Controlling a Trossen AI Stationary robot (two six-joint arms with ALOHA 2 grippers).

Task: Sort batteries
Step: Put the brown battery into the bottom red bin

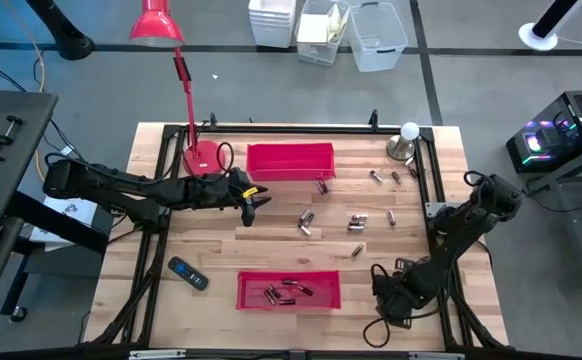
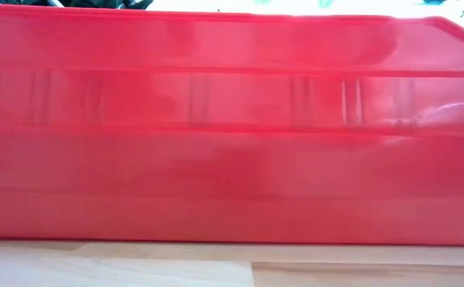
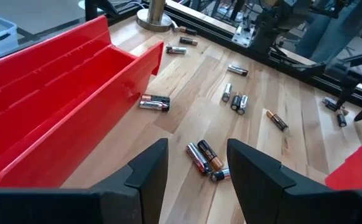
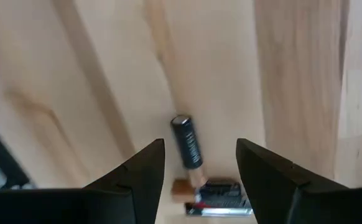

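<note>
Pale matt wood table (image 1: 211, 300), glossy red plastic trays (image 1: 289, 160), shiny metal-cased batteries (image 3: 154, 102).

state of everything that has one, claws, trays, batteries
left claw: open, empty, above a battery cluster
right claw: open, empty, over a few batteries
far red tray: looks empty
near red tray: holds a few batteries
loose batteries: lying scattered on the table

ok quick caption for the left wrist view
Open left gripper hovering over loose cylindrical batteries on the wooden table, beside a long red plastic tray.
</note>
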